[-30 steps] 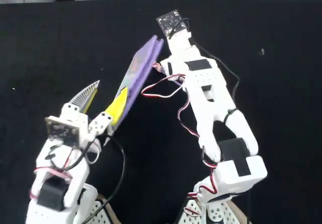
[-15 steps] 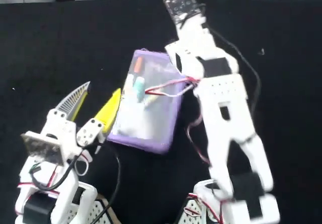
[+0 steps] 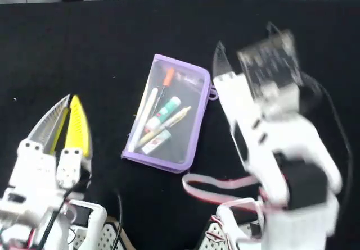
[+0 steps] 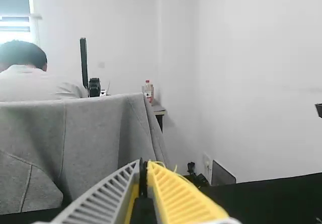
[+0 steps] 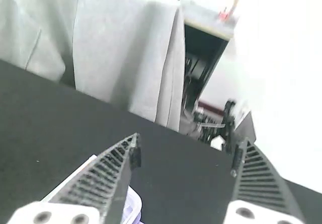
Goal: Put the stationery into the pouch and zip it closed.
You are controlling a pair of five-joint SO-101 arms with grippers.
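The pouch (image 3: 169,121) lies flat on the table (image 3: 84,48) between the arms, with pens (image 3: 163,112) inside and its zip pull (image 3: 213,95) on the side facing the right gripper (image 5: 187,141), which hangs wide open and empty. The left gripper (image 3: 71,99) is pinched shut on nothing, well apart. Whether the zip is fully closed cannot be told. If it is not, the best course is to pinch the pull squarely and draw it along the edge while the other arm pins the pouch.

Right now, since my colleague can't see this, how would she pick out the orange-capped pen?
In the middle of the black tabletop lies a flat purple pouch with a clear front. Inside, near its far end, is the dark pen with an orange cap; its neighbours are white, green-banded or beige.
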